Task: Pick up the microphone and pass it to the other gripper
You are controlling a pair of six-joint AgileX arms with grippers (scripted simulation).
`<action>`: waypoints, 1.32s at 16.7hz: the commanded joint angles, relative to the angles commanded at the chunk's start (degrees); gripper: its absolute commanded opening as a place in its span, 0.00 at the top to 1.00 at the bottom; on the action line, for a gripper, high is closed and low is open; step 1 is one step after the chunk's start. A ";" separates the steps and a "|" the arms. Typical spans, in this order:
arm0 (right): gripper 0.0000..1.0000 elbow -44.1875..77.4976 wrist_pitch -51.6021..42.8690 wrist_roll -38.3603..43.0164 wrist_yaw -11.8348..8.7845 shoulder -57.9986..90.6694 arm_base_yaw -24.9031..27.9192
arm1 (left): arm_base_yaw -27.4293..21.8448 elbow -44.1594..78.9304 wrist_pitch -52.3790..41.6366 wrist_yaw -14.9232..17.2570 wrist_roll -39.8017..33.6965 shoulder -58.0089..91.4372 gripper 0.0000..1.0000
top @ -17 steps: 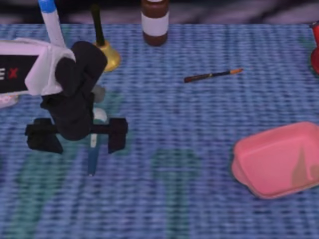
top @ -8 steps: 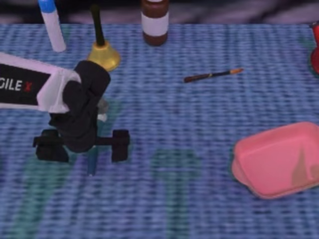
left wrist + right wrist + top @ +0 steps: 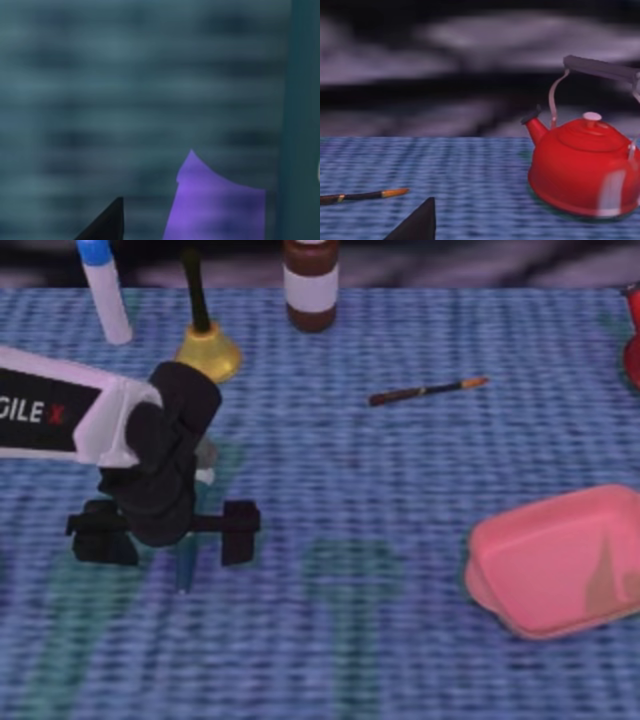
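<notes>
Microphone: only the teal handle tip shows below the left gripper; head and switch sit mostly under the black wrist. Can't tell if the fingers touch it. Left wrist view is a blur: one dark fingertip cut off by the frame edge, teal strip along one side. Kettle is cropped at the top view's right edge, bottle at the top edge. Right gripper is outside the top view; one fingertip shows in its own wrist view.
</notes>
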 joint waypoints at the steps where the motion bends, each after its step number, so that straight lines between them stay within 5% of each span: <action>1: 0.00 0.00 0.00 0.00 0.00 0.00 0.00 | 0.00 0.00 0.00 0.00 0.00 0.00 0.53; 7: 0.00 0.00 0.00 0.00 0.00 0.00 0.00 | 0.00 0.00 0.00 0.00 0.00 0.00 0.98; 17: 0.00 0.00 0.00 0.00 0.00 0.00 0.00 | -0.14 1.29 -2.25 -1.09 0.81 -3.97 1.00; 22: 0.00 0.00 0.00 0.00 0.00 0.00 0.00 | -0.18 -0.44 6.50 2.41 3.27 -5.35 1.00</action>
